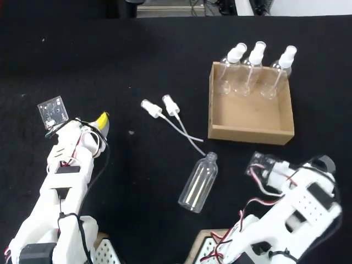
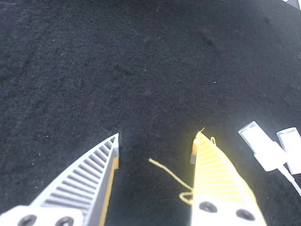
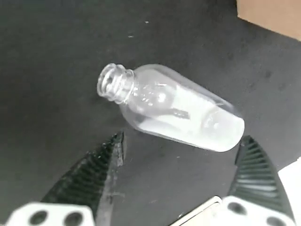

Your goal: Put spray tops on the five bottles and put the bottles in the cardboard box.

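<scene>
A clear bottle [image 1: 199, 181] without a top lies on its side on the black cloth, its neck toward the cardboard box [image 1: 220, 113]. In the right wrist view another topless bottle [image 3: 174, 110] lies just ahead of my open right gripper [image 3: 183, 141], untouched. Three bottles with spray tops [image 1: 253, 69] stand along the box's far wall. Two loose spray tops [image 1: 161, 107] with long tubes lie left of the box. My left gripper [image 1: 100, 123] rests open at the left of the cloth. From its own wrist, the left gripper [image 2: 157, 140] is empty, with the spray tops [image 2: 263, 147] off to one side.
The right arm [image 1: 297, 206] fills the near right corner, the left arm [image 1: 60, 181] the near left. A small square circuit board [image 1: 53, 110] sits by the left gripper. A corner of the box [image 3: 273, 14] lies beyond the bottle.
</scene>
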Motion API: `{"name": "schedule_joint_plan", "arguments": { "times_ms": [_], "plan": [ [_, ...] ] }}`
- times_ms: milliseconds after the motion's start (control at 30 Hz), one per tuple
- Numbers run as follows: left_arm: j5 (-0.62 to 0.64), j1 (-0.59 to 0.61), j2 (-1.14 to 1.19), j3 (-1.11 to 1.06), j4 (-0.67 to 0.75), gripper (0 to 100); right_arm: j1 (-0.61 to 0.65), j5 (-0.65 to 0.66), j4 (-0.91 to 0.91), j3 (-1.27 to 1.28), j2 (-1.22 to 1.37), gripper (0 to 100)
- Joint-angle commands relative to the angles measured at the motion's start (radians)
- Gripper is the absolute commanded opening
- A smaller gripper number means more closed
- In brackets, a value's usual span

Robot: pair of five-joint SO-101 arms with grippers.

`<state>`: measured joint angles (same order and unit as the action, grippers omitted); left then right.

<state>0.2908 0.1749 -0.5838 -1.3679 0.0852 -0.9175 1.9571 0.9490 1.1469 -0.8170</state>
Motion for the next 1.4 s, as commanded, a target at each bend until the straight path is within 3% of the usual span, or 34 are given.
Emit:
{"name": "schedule_joint_plan", "arguments": {
  "times_ms": [0,133,333,500,800,1000,1367],
  "plan": [
    [-0.009,-0.013,-0.026,0.050,0.020,25,0.031,-0.009,0.321,-0.260,-0.025,34.0],
    [-0.009,-0.013,-0.026,0.050,0.020,25,0.061,-0.015,0.491,-0.395,-0.024,34.0],
    [-0.009,-0.013,-0.026,0.048,0.020,25,0.028,-0.017,0.434,-0.403,0.030,34.0],
    [-0.009,-0.013,-0.026,0.048,0.020,25,-0.021,-0.068,0.227,-0.427,0.209,34.0],
    [-0.009,-0.013,-0.026,0.050,0.020,25,-0.066,-0.066,0.400,-0.725,0.510,34.2],
    [-0.009,-0.013,-0.026,0.050,0.020,25,-0.066,0.123,0.434,-0.780,0.584,34.2],
    [-0.009,-0.013,-0.026,0.050,0.020,25,-0.117,0.319,0.485,-0.780,0.590,34.2]
  ]
}}
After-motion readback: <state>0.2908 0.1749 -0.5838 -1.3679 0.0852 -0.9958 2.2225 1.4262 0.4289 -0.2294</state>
